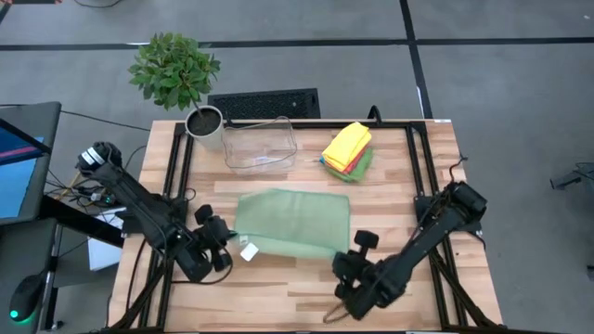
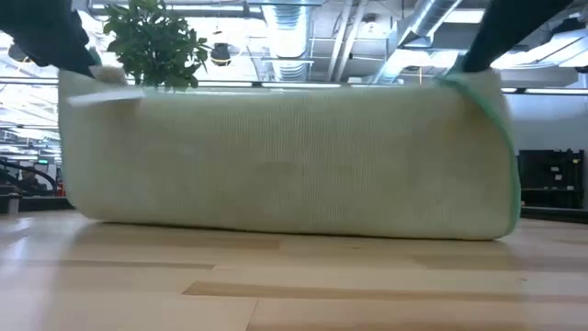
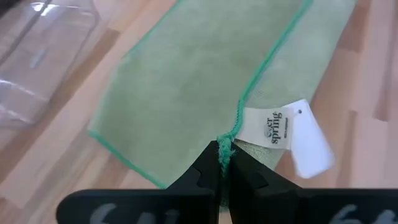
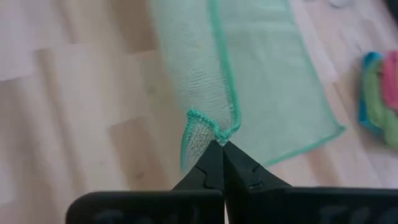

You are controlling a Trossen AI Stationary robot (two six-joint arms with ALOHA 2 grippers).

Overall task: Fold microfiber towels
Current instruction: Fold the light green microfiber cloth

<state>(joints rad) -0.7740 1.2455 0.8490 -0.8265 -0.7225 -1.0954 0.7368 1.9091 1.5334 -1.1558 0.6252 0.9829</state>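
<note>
Broadly, by size:
Table [image 1: 297,288]: light wood planks on a grey floor.
Sage towel [image 1: 292,221]: lies mid-table, near edge lifted.
Low view: towel [image 2: 285,161] hangs as a wall, hiding the bin [image 1: 260,144].
Stack [image 1: 347,148]: folded towels, far right.
Left gripper [image 3: 222,163]: pinches the tagged corner.
Right gripper [image 4: 221,149]: clamped on the other near corner.

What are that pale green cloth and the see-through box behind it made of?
The pale green cloth, pinched at its corners by the left gripper and right gripper, looks like soft matte knit fabric: fine ribbed texture, stitched darker green hem, limp drape. The box seems to be clear glossy plastic, judging by its transparent walls and highlights, though glass cannot be ruled out.
</note>
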